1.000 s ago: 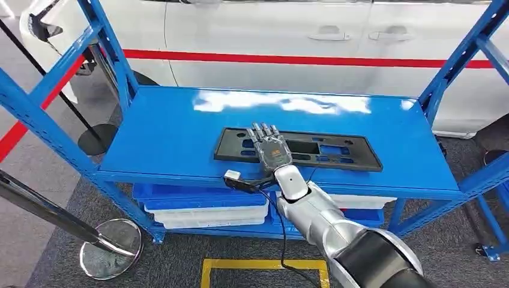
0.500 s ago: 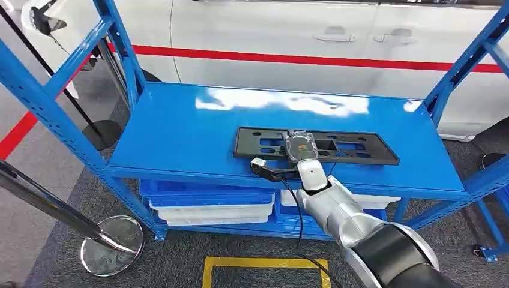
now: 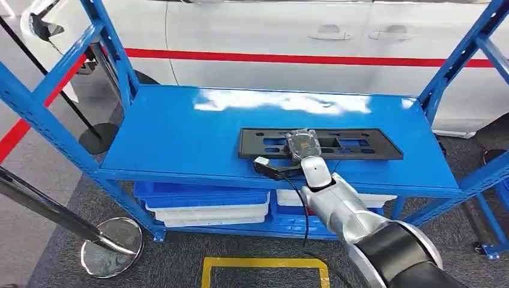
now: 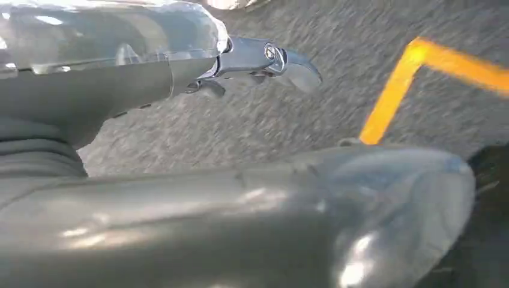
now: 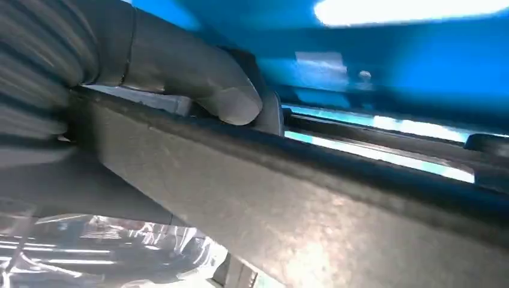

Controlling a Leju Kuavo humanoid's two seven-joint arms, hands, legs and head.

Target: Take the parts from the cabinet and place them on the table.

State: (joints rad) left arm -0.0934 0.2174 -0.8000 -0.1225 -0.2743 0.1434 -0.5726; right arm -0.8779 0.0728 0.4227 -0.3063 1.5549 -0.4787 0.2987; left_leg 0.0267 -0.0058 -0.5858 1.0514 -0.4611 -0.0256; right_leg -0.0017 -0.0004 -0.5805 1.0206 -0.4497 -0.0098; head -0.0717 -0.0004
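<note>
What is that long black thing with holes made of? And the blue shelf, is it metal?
The long black part looks like moulded plastic: matte, thin, with neat cut-out slots and a fine grainy surface in the right wrist view. The blue shelf is probably painted sheet metal, since it is smooth, glossy enough to mirror bright light, and sits on punched blue posts. The right hand grips the part's near edge.

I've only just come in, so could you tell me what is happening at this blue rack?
The robot's right hand is on the long black plastic part that lies flat on the top shelf of the blue rack, near its front edge. In the right wrist view the thumb is hooked over the part's edge, so it seems to grip it. The part is not yet lifted off the shelf. The left hand hangs over the grey carpet, holding nothing. A white car stands behind the rack.
</note>
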